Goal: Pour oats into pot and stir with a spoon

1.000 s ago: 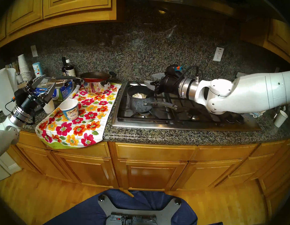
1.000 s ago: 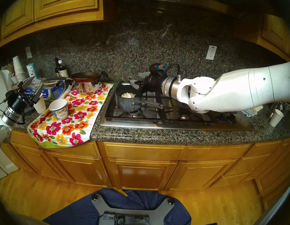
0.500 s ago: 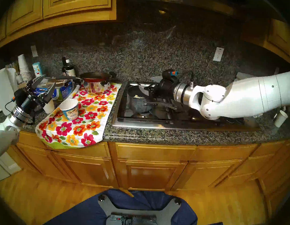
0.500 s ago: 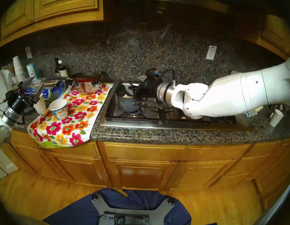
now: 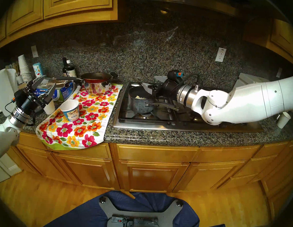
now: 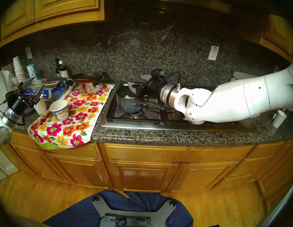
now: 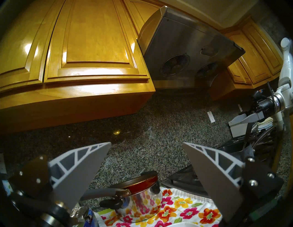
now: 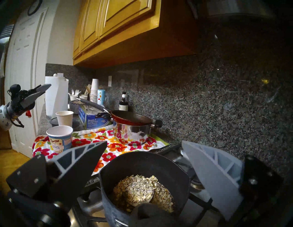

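Oats (image 8: 139,188) heaped in saucepan (image 5: 139,102) on stove's left burner, spoon (image 8: 149,204) bowl half buried in them; right gripper (image 8: 143,160) above pot rim, jaws spread wide, holding nothing; left gripper (image 5: 42,86) wide apart, empty, raised beside oatmeal cup (image 5: 71,109) on floral towel (image 5: 85,123).

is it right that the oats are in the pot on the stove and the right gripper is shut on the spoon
Not quite. The oats are in the pot on the stove, but the right gripper is open, its fingers spread either side of the pot and holding nothing. The right wrist view shows it.
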### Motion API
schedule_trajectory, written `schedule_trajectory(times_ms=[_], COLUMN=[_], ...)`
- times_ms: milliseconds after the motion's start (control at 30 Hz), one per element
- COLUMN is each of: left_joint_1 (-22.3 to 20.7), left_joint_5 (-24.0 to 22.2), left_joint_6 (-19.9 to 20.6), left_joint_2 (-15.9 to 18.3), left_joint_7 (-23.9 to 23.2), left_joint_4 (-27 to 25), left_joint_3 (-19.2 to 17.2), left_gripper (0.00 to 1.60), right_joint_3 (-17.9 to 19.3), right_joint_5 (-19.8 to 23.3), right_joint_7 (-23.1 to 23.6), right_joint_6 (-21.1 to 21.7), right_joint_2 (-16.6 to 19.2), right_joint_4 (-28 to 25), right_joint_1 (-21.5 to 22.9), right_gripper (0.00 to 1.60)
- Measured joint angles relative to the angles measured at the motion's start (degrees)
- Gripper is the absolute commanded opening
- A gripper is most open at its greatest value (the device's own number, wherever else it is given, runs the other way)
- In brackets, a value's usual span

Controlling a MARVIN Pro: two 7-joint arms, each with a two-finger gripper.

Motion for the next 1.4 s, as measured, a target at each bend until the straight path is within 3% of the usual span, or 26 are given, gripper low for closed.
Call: schedule_trajectory(times_ms=[400, 567, 1400], left_joint_1=[0.1, 0.2, 0.4], left_joint_5=[0.1, 0.1, 0.2], left_joint_6=[0.0, 0.0, 0.0], left_joint_2=[-0.1, -0.1, -0.2], left_joint_7=[0.0, 0.0, 0.0], left_joint_4=[0.0, -0.1, -0.1], left_joint_3=[-0.2, -0.2, -0.6], left_gripper=[1.60, 1.60, 1.60], right_joint_3=[0.4, 0.6, 4.7], right_joint_5=[-4.2, -5.7, -10.3], right_joint_7=[-2.0, -2.7, -4.0], right_joint_6=[-9.0, -10.8, -12.0], right_joint_2=[0.6, 0.2, -2.8], right_joint_4=[-1.6, -0.8, 6.2], right_joint_1=[-4.2, -5.6, -12.2], right_gripper=[1.60, 1.60, 1.60])
